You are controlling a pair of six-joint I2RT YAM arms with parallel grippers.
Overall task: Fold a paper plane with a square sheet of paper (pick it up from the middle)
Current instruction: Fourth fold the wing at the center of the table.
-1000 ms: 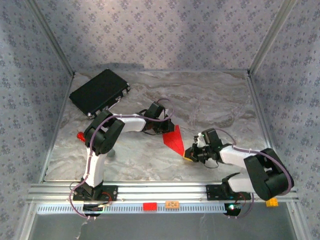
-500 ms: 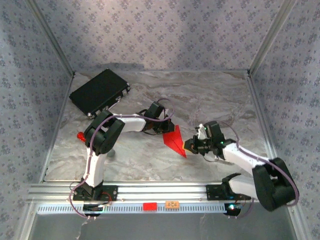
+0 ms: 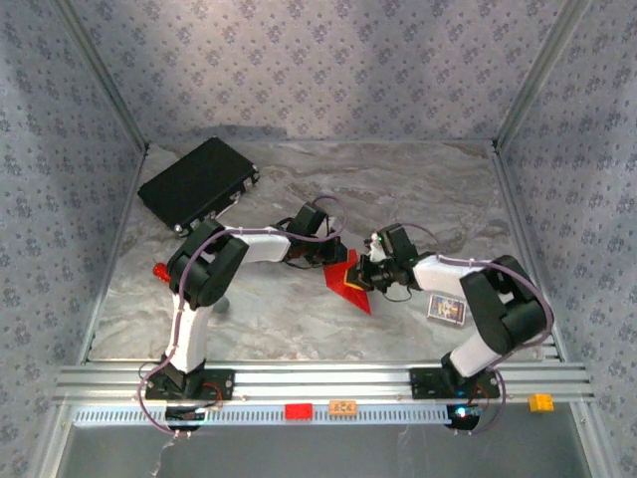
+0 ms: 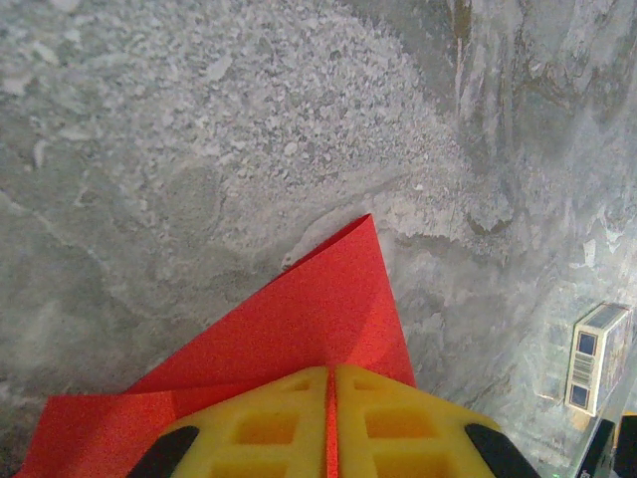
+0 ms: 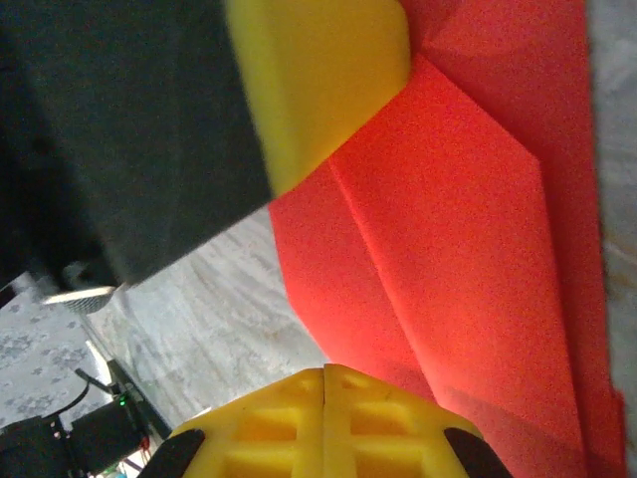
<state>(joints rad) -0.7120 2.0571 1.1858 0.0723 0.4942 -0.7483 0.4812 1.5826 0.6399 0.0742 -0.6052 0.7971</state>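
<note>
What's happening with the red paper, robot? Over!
Left fingers shut on the folded red paper. Right fingers shut, tips at its edge. Paper a creased wedge, not yet a plane. Small box lies apart, nothing blocking.

Left tool [image 4: 330,383] pinched shut on red paper [image 4: 318,319], right tool [image 5: 324,383] closed, fingertips together

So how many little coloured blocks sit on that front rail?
3: a red block near the middle, an orange block just right of it, a yellow block at the far right. Others may be hidden.
</note>
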